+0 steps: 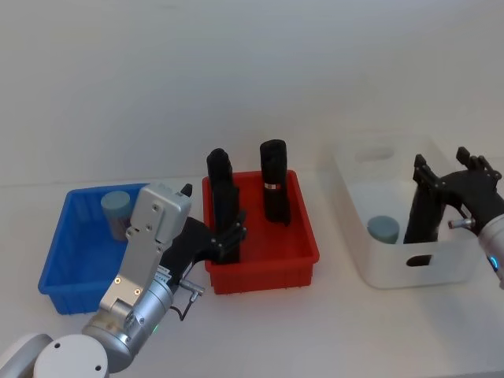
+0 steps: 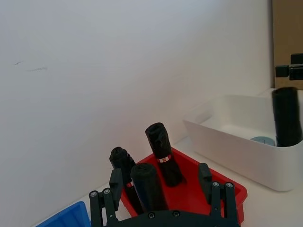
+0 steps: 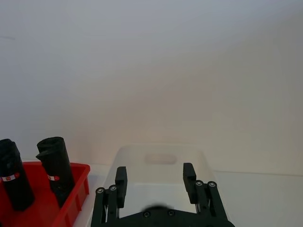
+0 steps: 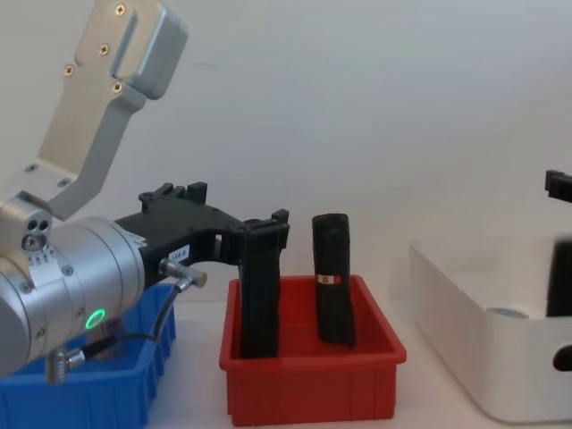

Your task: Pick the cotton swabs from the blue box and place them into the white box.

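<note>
1. The left end effector hangs over the near left part of the red bin, its fingers spread and gripping nothing. It is beside the blue box, not above it, so it is not yet lined up on the jar there.
2. One jar of cotton swabs stands upright toward the far side of the blue box, which sits at the counter's left end. Its lid faces up, which should suit a grasp from above.
3. The right end effector is above the white box at the counter's right end, fingers apart and empty. I judge that it has just let go of a load.
4. A second swab jar rests on the white box's floor below that end effector, upright, lid up.
5. Three black rolls stand in the red bin between the two boxes; they are not part of the job, and the left arm must clear them.
</note>
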Motion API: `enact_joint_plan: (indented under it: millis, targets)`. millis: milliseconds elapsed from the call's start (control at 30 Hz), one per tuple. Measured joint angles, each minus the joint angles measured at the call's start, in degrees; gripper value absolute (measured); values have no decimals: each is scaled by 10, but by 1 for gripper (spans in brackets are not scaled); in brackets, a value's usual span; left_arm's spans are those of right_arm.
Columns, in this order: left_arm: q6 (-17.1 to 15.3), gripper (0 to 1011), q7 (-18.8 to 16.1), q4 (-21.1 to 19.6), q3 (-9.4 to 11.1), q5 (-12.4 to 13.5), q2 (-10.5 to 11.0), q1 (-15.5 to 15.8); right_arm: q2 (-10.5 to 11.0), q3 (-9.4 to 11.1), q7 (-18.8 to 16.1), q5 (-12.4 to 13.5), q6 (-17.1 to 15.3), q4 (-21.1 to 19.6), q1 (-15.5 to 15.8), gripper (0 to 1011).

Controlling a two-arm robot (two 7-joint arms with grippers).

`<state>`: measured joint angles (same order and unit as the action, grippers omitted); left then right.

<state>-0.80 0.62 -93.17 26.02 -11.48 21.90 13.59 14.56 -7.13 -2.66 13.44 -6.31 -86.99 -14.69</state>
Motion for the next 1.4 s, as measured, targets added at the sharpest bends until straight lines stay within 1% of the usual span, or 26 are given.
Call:
enact_joint_plan:
  millis: [67,100,133,233,267,300,333,367,1400]
  targets:
    - [0,1004,0,0,0,0,0,0,0,1,1,-1,-1,0,0,757]
    - [0,1004,0,0,0,0,0,0,0,1,2,-2,-1,0,0,809]
    - [0,1004,0,0,0,0,0,0,0,1,2,-2,-2,0,0,809]
    - [0,1004,0,0,0,0,0,0,1,2,3,-4,-2,1,1,922]
    - [0,1004,0,0,0,0,0,0,1,2,3,-4,-2,1,1,933]
    - [0,1004,0,0,0,0,0,0,1,2,3,-5,-2,1,1,976]
    - [0,1004,0,0,0,0,0,0,1,3,4,-6,-2,2,1,976]
    - [0,1004,0,0,0,0,0,0,0,3,4,-6,-2,2,1,1001]
    - [0,1004,0,0,0,0,0,0,-2,3,4,-13,4,2,2,1002]
